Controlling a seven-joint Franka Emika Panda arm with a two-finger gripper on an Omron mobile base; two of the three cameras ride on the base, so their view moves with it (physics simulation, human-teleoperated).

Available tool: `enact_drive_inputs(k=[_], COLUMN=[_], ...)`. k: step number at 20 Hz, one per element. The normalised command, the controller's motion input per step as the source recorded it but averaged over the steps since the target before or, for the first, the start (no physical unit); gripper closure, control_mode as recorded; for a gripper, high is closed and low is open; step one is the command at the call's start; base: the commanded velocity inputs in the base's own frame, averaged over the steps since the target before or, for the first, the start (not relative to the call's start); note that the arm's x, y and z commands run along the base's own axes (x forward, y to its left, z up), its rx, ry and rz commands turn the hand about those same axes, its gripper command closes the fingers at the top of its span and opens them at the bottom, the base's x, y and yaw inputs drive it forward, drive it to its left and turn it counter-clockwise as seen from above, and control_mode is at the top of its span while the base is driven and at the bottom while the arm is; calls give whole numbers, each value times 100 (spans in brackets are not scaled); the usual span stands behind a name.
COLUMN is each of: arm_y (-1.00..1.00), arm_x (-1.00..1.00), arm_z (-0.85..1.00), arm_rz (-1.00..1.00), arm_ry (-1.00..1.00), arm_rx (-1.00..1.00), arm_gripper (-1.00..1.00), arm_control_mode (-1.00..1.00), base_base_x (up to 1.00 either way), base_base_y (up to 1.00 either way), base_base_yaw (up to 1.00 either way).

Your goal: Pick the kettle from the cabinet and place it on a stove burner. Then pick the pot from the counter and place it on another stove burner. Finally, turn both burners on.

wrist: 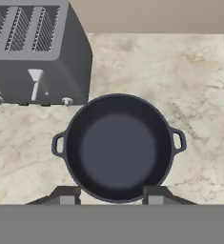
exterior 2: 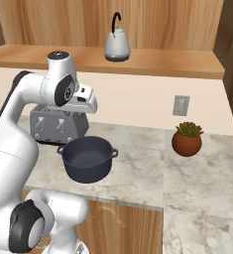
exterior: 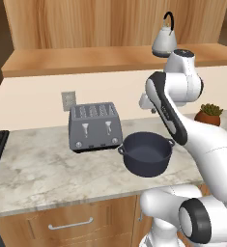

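Directly under my gripper [wrist: 111, 196] sits the wide dark blue-grey matte pot [wrist: 118, 147], empty, near the front edge of the marbled stone counter [wrist: 199, 95]; my fingers stand half open, holding nothing. Behind it is the boxy grey toaster [exterior: 94, 126]. Up on the wooden cabinet shelf [exterior 2: 187, 62] the small silver kettle [exterior 2: 117, 43] waits, probably my first pick.
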Motion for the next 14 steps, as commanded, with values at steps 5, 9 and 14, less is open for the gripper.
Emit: enact_drive_inputs(k=[5, 9, 14], arm_y=[0, 0, -1], arm_x=[-15, -23, -27], arm_z=[0, 0, 18], arm_rz=[-1, -3, -2], arm_ry=[-10, -26, -34], arm_rx=[0, 0, -1], arm_gripper=[-100, -100, -100], arm_control_mode=[-100, -100, -100], base_base_x=[0, 0, 0], base_base_y=[0, 0, 0], base_base_yaw=[0, 0, 0])
